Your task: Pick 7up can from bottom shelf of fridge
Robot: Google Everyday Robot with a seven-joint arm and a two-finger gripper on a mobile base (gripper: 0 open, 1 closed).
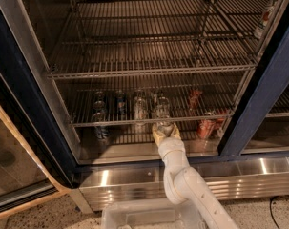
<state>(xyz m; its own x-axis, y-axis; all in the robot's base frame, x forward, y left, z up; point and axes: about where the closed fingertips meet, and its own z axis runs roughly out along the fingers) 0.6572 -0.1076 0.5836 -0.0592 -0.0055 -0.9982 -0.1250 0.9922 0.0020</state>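
The fridge [20, 80] stands open, with a dark blue frame and wire racks. The 7up can [161, 109], pale and silvery, is in a row of cans on the bottom shelf [129, 138], seen partly through the rack above. My gripper [164, 130] is at the front edge of that shelf, at the lower part of the 7up can. Its tan fingers [156, 136] are closed around the can. My white arm rises from the lower right.
A second pale can [140, 109] and dark blue cans [100, 128] stand left of the 7up can. Red-orange cans [206, 127] stand to its right. The upper racks [149, 56] are bare except for a can at the right end. A shiny steel base panel [120, 180] runs below, and a white bin [134, 216] is beside my arm.
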